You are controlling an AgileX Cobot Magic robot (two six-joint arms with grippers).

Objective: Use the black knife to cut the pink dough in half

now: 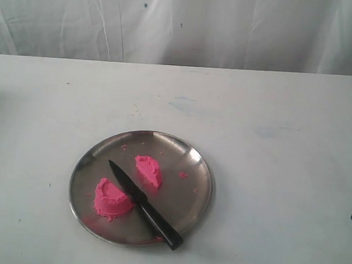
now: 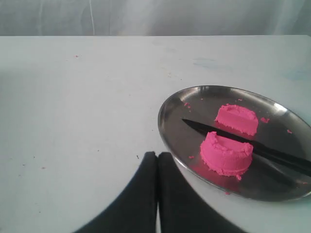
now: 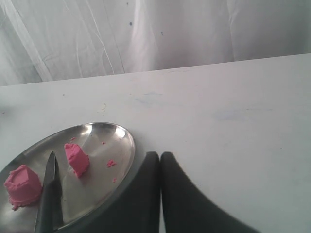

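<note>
While the black knife [image 1: 144,203] lies between pink dough [image 1: 112,199] halves, your left gripper [image 2: 157,156] and right gripper [image 3: 160,155] are apart.

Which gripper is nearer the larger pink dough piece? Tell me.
Left, probably. The left gripper is outside the plate rim nearest the larger pink dough piece; the right gripper is beyond the opposite rim, past the black knife.
</note>
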